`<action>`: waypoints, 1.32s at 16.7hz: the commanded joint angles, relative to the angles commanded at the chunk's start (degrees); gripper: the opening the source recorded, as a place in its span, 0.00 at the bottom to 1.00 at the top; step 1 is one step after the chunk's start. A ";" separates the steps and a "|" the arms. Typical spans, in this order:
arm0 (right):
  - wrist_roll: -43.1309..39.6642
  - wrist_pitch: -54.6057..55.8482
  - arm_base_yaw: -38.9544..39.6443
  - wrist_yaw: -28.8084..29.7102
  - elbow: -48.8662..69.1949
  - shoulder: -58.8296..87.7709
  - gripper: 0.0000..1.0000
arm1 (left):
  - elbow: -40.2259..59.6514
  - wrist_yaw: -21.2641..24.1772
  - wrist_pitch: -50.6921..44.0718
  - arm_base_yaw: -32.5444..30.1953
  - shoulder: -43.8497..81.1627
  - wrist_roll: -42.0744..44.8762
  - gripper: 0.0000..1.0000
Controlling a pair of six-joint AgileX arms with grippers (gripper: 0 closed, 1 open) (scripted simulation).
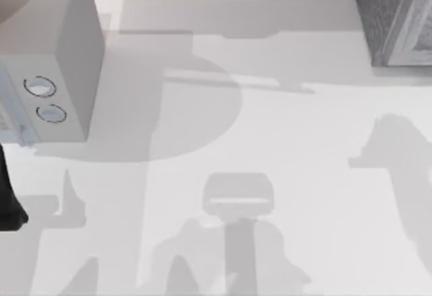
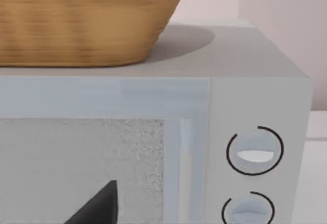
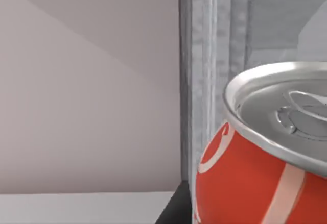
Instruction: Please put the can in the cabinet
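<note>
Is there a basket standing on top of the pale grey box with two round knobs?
Yes, a woven basket rests on the flat top of the pale grey box with knobs.

Your left arm (image 1: 10, 201) sits at the table's left edge, a dark stretch of it showing toward the near side. In its wrist view, one dark fingertip (image 2: 99, 206) pokes up. Your right arm lies beyond the overhead view's right side.
</note>
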 joint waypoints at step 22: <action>-0.42 -26.23 -20.38 -20.15 -10.53 -36.45 0.00 | 0.00 0.00 0.00 0.00 0.00 0.00 1.00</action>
